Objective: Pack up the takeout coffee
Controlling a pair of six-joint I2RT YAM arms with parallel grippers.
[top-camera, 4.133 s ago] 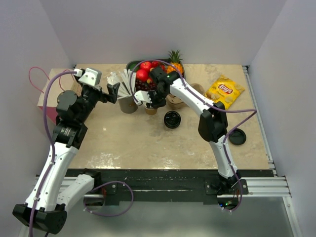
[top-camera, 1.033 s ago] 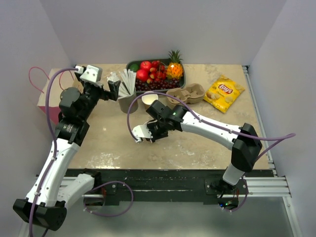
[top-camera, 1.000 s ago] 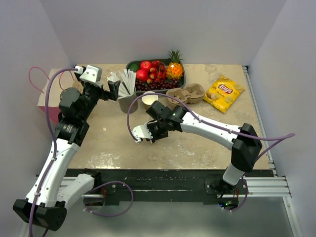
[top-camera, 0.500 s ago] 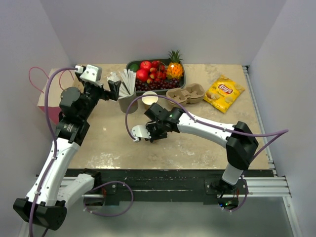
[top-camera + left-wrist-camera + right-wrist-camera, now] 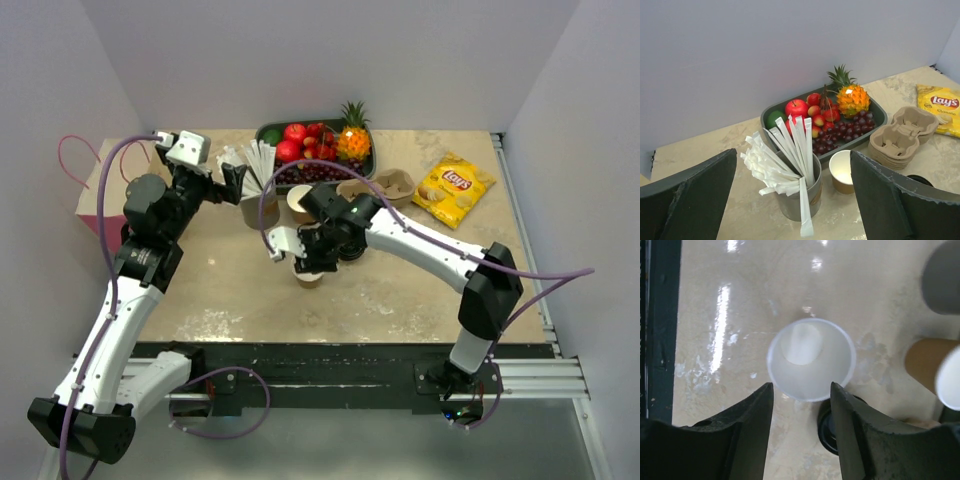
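Observation:
No lidded coffee cup shows in any view. A lidless brown paper cup (image 5: 309,275) with a white inside (image 5: 811,359) stands on the table. My right gripper (image 5: 305,252) hovers straight above it, open and empty (image 5: 801,390), with its fingertips either side of the cup's near rim. A loose black lid (image 5: 832,432) lies beside that cup, half hidden by my right finger. A second lidless cup (image 5: 300,201) (image 5: 844,171) stands further back. My left gripper (image 5: 233,183) is open and empty (image 5: 793,165), held above the straw canister (image 5: 801,197).
A grey canister of wrapped straws (image 5: 258,205) stands at the back left. A fruit tray (image 5: 262,133), stacked pulp cup carriers (image 5: 388,188) and a chips bag (image 5: 455,185) line the back. A pink bag (image 5: 90,205) sits off the left edge.
My right gripper has moved forward from near the fruit tray to the middle of the table. The brown cup now shows standing below it. The left arm has barely moved.

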